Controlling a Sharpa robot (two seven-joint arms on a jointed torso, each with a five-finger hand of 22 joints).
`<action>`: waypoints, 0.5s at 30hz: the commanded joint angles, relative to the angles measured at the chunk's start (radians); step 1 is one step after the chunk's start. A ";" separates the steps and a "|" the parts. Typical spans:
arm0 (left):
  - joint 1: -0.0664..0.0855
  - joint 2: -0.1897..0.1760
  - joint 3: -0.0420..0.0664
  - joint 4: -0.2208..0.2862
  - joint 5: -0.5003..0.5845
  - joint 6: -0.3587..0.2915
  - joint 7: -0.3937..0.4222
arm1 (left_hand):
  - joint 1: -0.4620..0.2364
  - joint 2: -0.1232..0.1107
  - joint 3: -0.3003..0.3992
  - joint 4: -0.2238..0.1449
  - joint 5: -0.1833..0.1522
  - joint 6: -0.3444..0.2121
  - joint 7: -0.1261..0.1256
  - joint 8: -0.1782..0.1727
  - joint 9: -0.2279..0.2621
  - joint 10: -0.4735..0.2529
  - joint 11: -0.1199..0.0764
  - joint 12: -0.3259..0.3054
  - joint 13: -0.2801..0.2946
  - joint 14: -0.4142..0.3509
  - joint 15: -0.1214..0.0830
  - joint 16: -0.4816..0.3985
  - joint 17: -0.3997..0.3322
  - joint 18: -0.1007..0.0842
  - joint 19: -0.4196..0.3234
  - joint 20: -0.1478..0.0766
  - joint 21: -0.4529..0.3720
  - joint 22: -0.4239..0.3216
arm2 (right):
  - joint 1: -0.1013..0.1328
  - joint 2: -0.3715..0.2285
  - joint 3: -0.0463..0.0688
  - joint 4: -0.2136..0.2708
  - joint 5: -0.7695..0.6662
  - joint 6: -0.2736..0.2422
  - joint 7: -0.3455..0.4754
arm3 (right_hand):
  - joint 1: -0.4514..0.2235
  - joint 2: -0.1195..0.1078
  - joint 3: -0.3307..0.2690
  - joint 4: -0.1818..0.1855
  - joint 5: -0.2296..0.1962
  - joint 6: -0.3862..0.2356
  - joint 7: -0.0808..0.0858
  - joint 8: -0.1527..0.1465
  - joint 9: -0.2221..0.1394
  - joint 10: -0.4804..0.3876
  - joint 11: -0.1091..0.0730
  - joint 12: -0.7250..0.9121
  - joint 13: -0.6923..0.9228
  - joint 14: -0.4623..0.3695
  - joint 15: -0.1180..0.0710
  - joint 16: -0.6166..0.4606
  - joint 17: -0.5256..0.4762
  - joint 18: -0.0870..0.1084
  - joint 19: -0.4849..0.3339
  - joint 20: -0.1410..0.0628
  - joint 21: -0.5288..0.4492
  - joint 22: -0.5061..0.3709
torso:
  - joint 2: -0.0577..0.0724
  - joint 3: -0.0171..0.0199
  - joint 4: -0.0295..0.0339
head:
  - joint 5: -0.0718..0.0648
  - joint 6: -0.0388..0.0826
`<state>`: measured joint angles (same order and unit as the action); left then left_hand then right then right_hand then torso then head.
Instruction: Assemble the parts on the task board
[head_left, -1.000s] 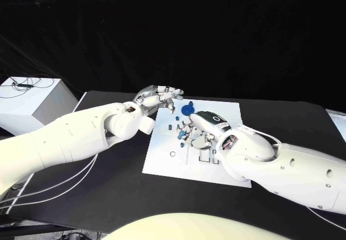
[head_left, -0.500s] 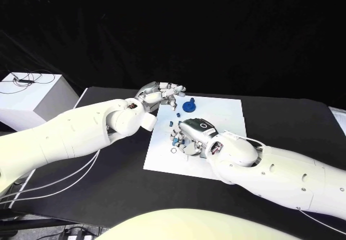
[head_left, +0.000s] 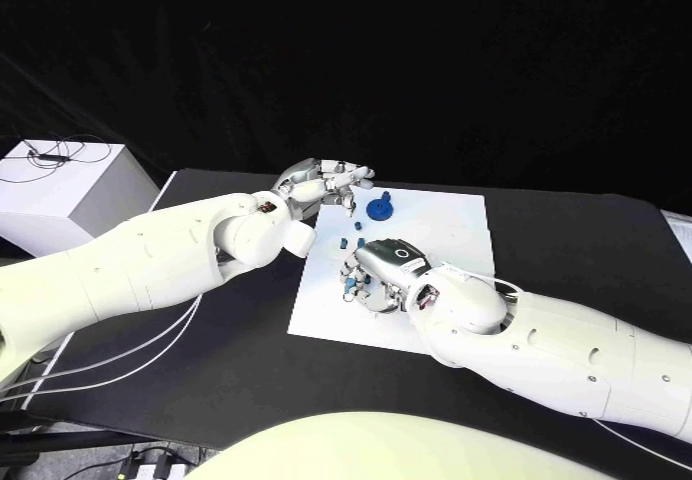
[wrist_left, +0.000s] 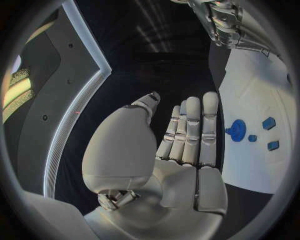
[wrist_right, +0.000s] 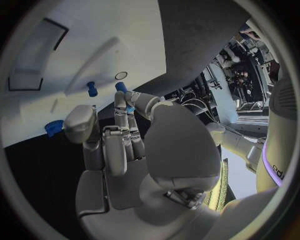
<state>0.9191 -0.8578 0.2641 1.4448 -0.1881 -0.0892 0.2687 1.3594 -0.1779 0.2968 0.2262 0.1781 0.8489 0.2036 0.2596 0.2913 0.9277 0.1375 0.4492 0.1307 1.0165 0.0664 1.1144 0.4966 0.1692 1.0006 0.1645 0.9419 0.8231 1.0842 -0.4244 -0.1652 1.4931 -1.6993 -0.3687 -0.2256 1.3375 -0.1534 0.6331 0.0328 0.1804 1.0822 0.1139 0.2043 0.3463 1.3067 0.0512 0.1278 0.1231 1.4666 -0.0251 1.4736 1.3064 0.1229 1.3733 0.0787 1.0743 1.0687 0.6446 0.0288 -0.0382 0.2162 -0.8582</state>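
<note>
The white task board (head_left: 433, 240) lies in the middle of the black table. My left hand (head_left: 329, 182) hovers at the board's far left corner, its fingers (wrist_left: 190, 130) straight and together, holding nothing. Beside it a round blue part (head_left: 379, 209) stands on the board, also seen from the left wrist (wrist_left: 236, 130) with three small blue parts (wrist_left: 269, 123) nearby. My right hand (head_left: 378, 270) is low over the left half of the board, fingers curled. It pinches a small blue part (wrist_right: 129, 108) between thumb and finger. A blue peg (wrist_right: 92, 89) stands on the board close by.
A white box (head_left: 58, 190) with cables stands at the table's far left. The board has black rectangle corner marks and a small ring drawn on it. Another blue part (wrist_right: 54, 127) lies near the board's edge. My right forearm (head_left: 548, 340) covers the board's near right corner.
My right hand has moved from the board's middle toward its left near part and sunk lower. The left hand has stayed at the far left corner.
</note>
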 joint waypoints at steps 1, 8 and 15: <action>0.000 0.002 0.001 0.002 0.006 0.016 0.008 | 0.007 0.003 -0.003 0.004 -0.006 -0.007 0.001 0.006 0.000 -0.008 0.002 0.002 0.001 -0.007 0.003 -0.003 0.001 0.007 0.003 -0.001 0.003 -0.001 | -0.005 0.003 -0.001 -0.003 -0.022 0.021 -0.004 | 0.003 0.011 0.008 0.000 0.002 0.005 0.001 0.044 0.056 0.004 -0.006 -0.005 0.000 0.055 -0.006 0.004 0.000 -0.013 0.000 -0.009 0.002 0.001 | 0.000 -0.0009 0.0017 | 0.004 -0.006; 0.000 0.000 0.001 0.002 0.006 0.016 0.008 | 0.007 0.003 -0.003 0.004 -0.006 -0.007 0.001 0.006 0.000 -0.008 0.002 0.002 0.001 -0.007 0.003 -0.003 0.001 0.007 0.003 -0.001 0.003 -0.001 | -0.012 0.007 -0.003 -0.007 -0.022 0.019 -0.002 | 0.003 0.011 0.009 -0.001 0.002 0.005 0.002 0.045 0.057 0.004 -0.006 -0.006 0.001 0.055 -0.006 0.005 0.003 -0.013 0.000 -0.009 0.005 0.003 | 0.001 0.0004 -0.0001 | 0.010 -0.011; 0.000 0.000 0.001 0.003 0.005 0.017 0.007 | 0.007 0.003 -0.003 0.004 -0.006 -0.007 0.001 0.006 0.000 -0.008 0.002 0.002 0.001 -0.007 0.003 -0.003 0.001 0.007 0.003 -0.001 0.003 -0.001 | -0.017 0.007 -0.003 -0.009 -0.022 0.018 -0.001 | 0.003 0.011 0.009 -0.001 0.002 0.005 0.002 0.045 0.057 0.004 -0.006 -0.006 0.001 0.055 -0.006 0.005 0.003 -0.013 0.000 -0.009 0.005 0.003 | 0.000 -0.0001 -0.0003 | 0.013 -0.014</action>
<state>0.9191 -0.8590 0.2641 1.4453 -0.1880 -0.0887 0.2687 1.3594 -0.1779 0.2968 0.2262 0.1781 0.8489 0.2036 0.2596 0.2913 0.9277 0.1375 0.4492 0.1306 1.0165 0.0665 1.1144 0.4964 0.1692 1.0006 0.1645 0.9419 0.8232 1.0681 -0.4179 -0.1683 1.4837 -1.7060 -0.3617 -0.2276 1.3404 -0.1557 0.6382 0.0318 0.1800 1.0820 0.1142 0.2044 0.3463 1.3084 0.0530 0.1281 0.1233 1.4666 -0.0251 1.4736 1.3081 0.1230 1.3733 0.0787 1.0742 1.0713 0.6450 0.0288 -0.0379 0.2281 -0.8717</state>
